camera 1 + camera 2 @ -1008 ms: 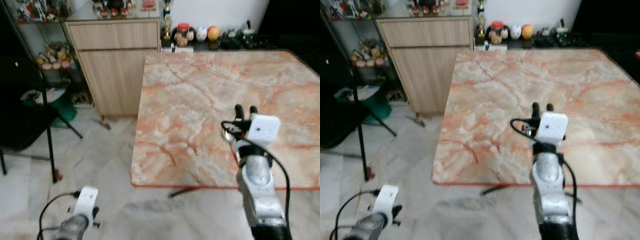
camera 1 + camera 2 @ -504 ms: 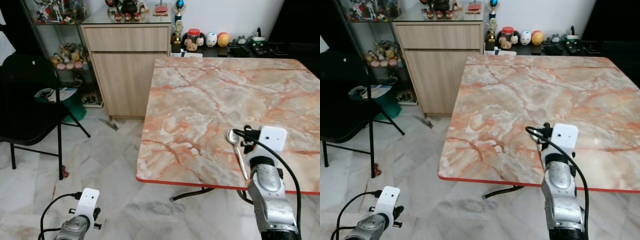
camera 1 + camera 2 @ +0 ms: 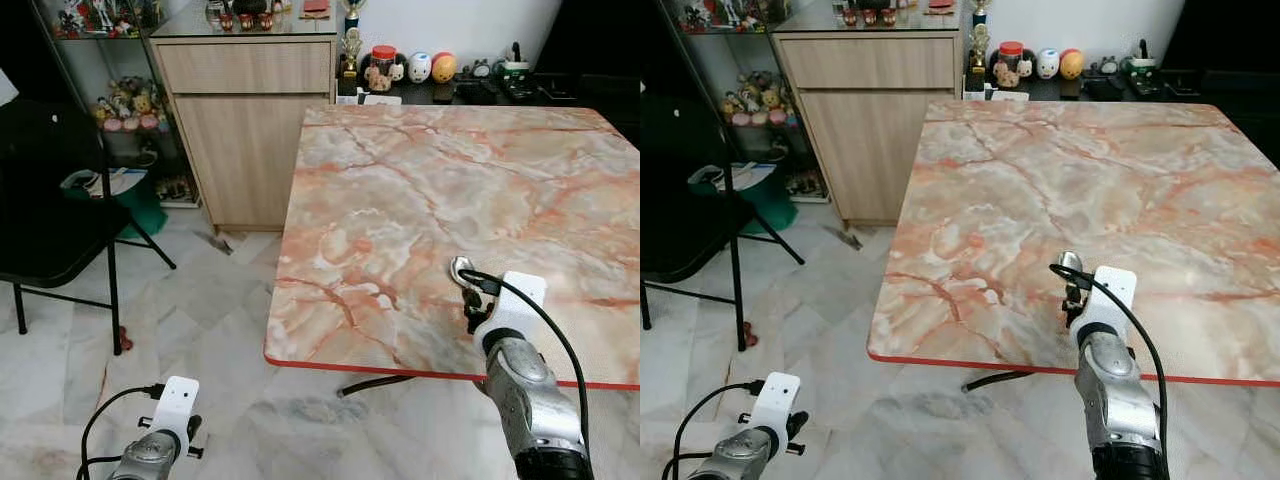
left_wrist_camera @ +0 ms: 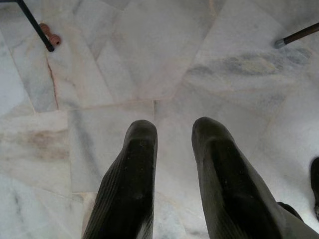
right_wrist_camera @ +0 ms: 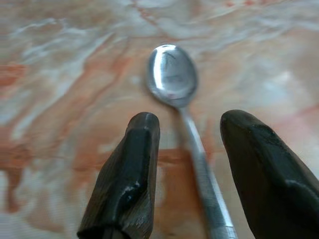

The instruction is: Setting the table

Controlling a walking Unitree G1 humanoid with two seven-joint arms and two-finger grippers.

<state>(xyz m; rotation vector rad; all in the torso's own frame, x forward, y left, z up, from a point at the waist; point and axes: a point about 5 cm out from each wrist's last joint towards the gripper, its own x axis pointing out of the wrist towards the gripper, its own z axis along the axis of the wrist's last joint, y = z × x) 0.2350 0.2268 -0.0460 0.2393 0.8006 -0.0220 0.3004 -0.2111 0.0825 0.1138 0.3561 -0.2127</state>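
Observation:
A silver spoon (image 5: 172, 74) lies flat on the pink-orange marble table (image 3: 420, 180), close to the near edge. Its bowl (image 3: 461, 266) points away from me. My right gripper (image 5: 192, 124) hovers low over the spoon, open. The handle runs through the wide gap between the black fingers (image 5: 139, 164), which do not touch it. In the eye views the right wrist (image 3: 510, 300) covers most of the handle. My left gripper (image 4: 174, 128) hangs low over the marble floor to the left of the table, fingers apart and holding nothing.
A black folding chair (image 3: 50, 220) stands on the left. A wooden cabinet (image 3: 250, 120) sits behind the table's far left corner. Small ornaments (image 3: 430, 68) line a dark sideboard at the back. The table has a red rim (image 3: 400, 368) along its near edge.
My right gripper has come down toward the table top, and the spoon's bowl now shows ahead of the wrist. The head camera has shifted. The left arm hangs as before.

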